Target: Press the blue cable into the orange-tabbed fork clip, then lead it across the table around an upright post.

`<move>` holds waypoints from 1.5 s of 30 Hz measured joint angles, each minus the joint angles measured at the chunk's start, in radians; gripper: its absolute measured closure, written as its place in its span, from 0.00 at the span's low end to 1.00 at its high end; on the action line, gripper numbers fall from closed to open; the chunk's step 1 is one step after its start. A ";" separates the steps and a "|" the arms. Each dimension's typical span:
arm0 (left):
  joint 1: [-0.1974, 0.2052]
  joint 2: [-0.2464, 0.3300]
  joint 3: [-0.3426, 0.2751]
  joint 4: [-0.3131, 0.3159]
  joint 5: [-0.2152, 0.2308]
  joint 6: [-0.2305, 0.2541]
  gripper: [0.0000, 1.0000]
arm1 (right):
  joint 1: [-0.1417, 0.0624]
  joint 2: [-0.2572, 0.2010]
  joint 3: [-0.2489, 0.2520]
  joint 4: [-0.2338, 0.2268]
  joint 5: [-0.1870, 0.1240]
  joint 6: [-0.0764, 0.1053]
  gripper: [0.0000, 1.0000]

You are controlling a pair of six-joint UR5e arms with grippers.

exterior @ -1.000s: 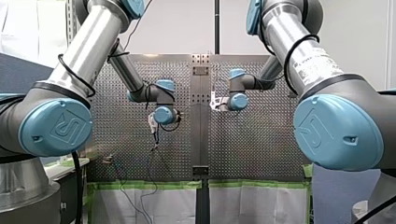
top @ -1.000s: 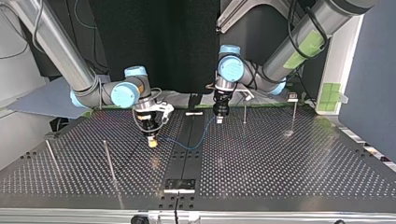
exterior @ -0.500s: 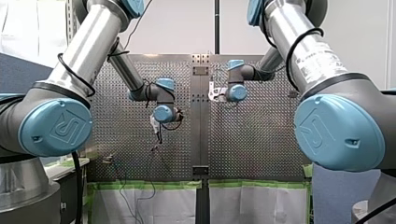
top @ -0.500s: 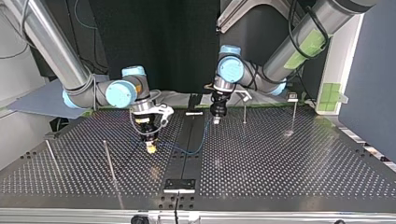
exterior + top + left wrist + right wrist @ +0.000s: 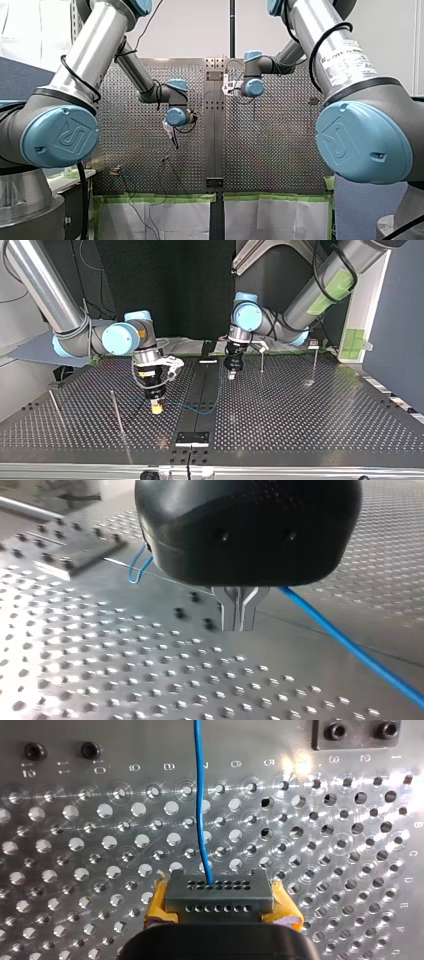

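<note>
A thin blue cable (image 5: 200,411) sags over the table's centre strip between my two grippers. My left gripper (image 5: 232,374) is black with metal fingers and points down near the far middle of the top view. In the left wrist view its fingers (image 5: 239,625) are pressed together, and the cable (image 5: 350,647) comes out from under the body beside them. My right gripper (image 5: 157,409) has yellow pads and hovers low at the left of the strip. It (image 5: 220,895) is shut on the cable (image 5: 200,810), which runs straight ahead of it.
Upright posts stand at the top view's far right (image 5: 261,362) (image 5: 315,362) and near left (image 5: 116,412) (image 5: 55,407). A small fixture (image 5: 313,344) tops the far right post. A dark plate (image 5: 192,438) lies on the centre strip near the front edge.
My right gripper has moved toward the top view's near edge and slightly left, drawing the cable along. My left gripper has tilted and shifted a little, still shut.
</note>
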 joint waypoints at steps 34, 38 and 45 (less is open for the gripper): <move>-0.003 0.033 0.114 -0.058 0.110 -0.129 1.00 | -0.005 -0.131 -0.019 0.050 0.053 0.011 0.98; 0.001 0.033 0.117 -0.058 0.142 -0.160 1.00 | -0.012 -0.132 -0.019 0.058 0.071 0.007 0.98; -0.012 0.033 0.155 -0.061 0.198 -0.215 1.00 | -0.029 -0.132 -0.019 0.067 0.098 -0.001 0.98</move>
